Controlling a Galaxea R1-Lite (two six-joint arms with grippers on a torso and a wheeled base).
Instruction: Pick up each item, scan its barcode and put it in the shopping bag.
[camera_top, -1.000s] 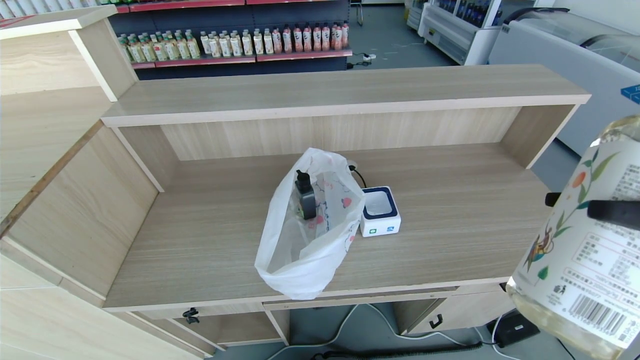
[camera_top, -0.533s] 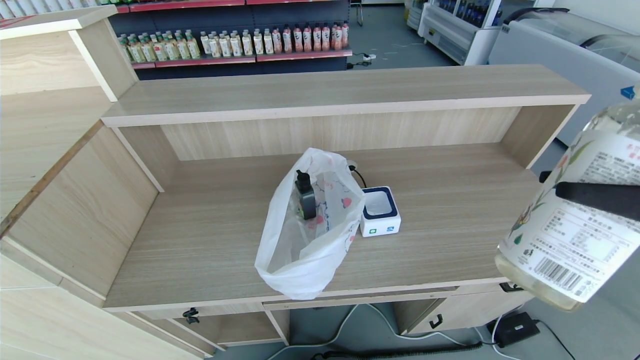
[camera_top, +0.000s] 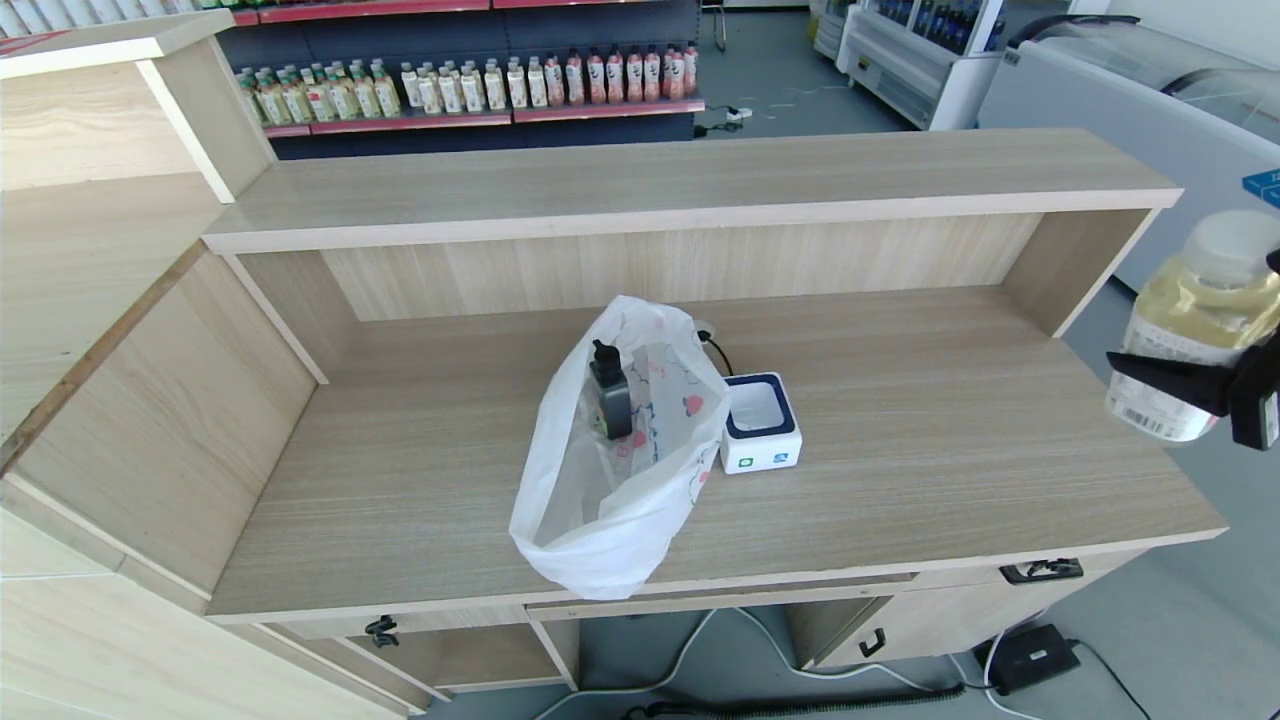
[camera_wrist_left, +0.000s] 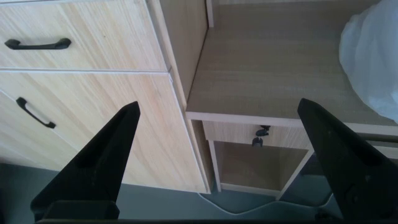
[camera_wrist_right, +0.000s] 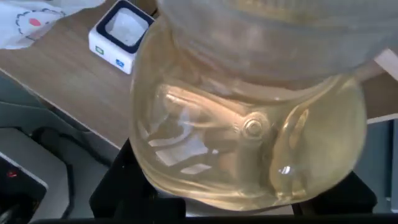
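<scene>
My right gripper (camera_top: 1192, 388) is shut on a clear bottle of pale yellow drink (camera_top: 1195, 310) with a white cap and a printed label. It holds the bottle upright in the air just off the counter's right end. In the right wrist view the bottle's cap and shoulder loom between my fingers. A white shopping bag (camera_top: 610, 450) stands open mid-counter with a dark bottle (camera_top: 610, 392) inside. The white and blue scanner box (camera_top: 760, 435) sits just to its right. My left gripper (camera_wrist_left: 211, 162) hangs open below the counter's left front corner, holding nothing.
The wooden counter (camera_top: 900, 450) has a raised back shelf and side walls. Drawers with black handles (camera_wrist_left: 37, 43) stand to the left of the counter. Store shelves of bottles (camera_top: 460, 85) and a freezer (camera_top: 1130, 90) lie beyond. Cables run on the floor under the desk.
The right gripper has carried the bottle away from the head camera, down and out to the counter's right end. The bottle has turned upright. Bag, scanner and left arm have not moved.
</scene>
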